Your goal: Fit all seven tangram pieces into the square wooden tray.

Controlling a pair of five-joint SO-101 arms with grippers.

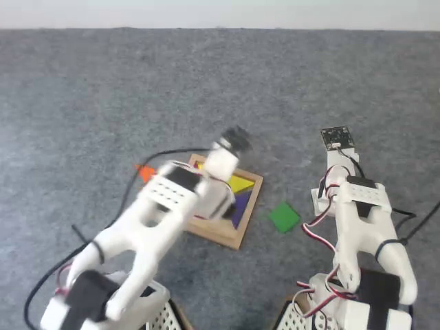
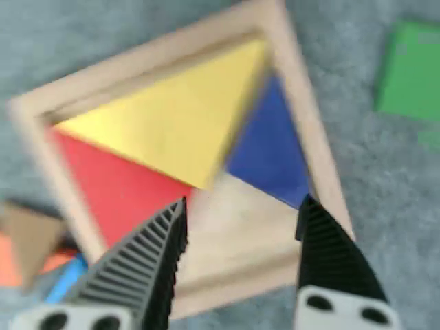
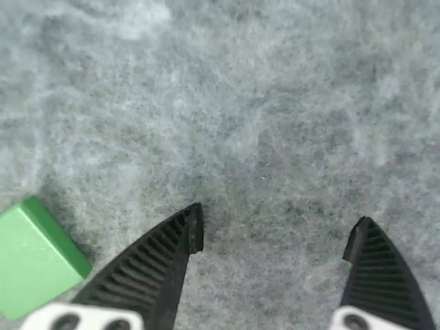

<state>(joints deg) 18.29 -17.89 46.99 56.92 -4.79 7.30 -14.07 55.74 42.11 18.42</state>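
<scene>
Left gripper (image 2: 244,201) part open, empty, above wooden tray (image 2: 313,137) (3 pieces (image 2: 172,124) inside); right gripper (image 3: 278,213) wide open, empty, beside green square (image 3: 34,265).

left gripper (image 2: 244,201): jaws apart, pointing down | right gripper (image 3: 278,214): jaws apart, pointing down

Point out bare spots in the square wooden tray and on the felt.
Bare wood in the square wooden tray, bordered by red triangle, blue triangle and rim. Open grey felt beside the green square. Crowded: orange piece and brown triangle at the tray's corner.
</scene>
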